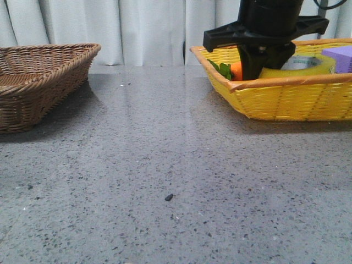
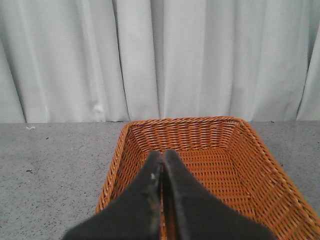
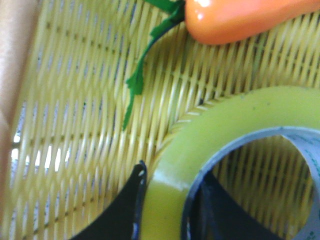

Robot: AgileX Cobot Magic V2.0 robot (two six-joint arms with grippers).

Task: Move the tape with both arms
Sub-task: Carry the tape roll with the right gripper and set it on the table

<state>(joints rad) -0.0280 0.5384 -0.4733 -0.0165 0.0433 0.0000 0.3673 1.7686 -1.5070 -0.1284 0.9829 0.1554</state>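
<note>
The yellow-green tape (image 1: 301,65) lies flat in the yellow basket (image 1: 286,102) at the back right. My right gripper (image 1: 253,69) reaches down into that basket at the roll's left side. In the right wrist view the tape (image 3: 210,135) fills the lower right, and my right gripper (image 3: 167,205) straddles its wall: one finger (image 3: 122,212) presses the outer side and the other sits inside the core. The jaws are shut on the tape's wall. My left gripper (image 2: 162,156) is shut and empty, above the brown basket (image 2: 180,121). It does not show in the front view.
A toy carrot (image 1: 235,70) with green leaves lies beside the tape, also in the right wrist view (image 3: 240,17). A purple block (image 1: 339,58) sits at the yellow basket's right. The brown wicker basket (image 1: 38,82) stands at the back left. A small dark speck (image 1: 169,197) lies mid-table.
</note>
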